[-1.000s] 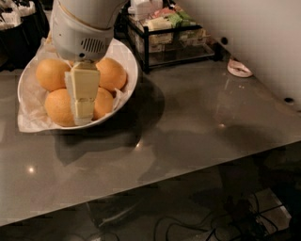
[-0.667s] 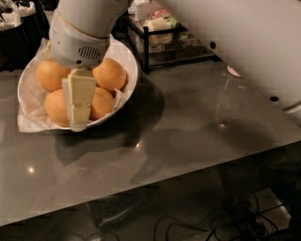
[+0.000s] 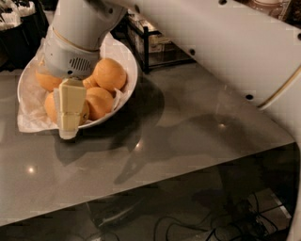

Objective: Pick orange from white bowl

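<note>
The white bowl, lined with crumpled white paper, stands at the table's back left and holds several oranges. One orange lies on top at the right, another in front of it, and others show at the left. My gripper hangs from the white wrist over the bowl's front left part. It is open above the oranges and covers part of one orange near the front rim. It holds nothing.
My white arm crosses the upper right of the view. A black wire rack with packets stands behind the bowl. Dark items sit at the back left. The grey glossy table ends at the front, with cables below.
The gripper has shifted slightly left and toward the bowl's front rim. The arm now fills more of the upper right.
</note>
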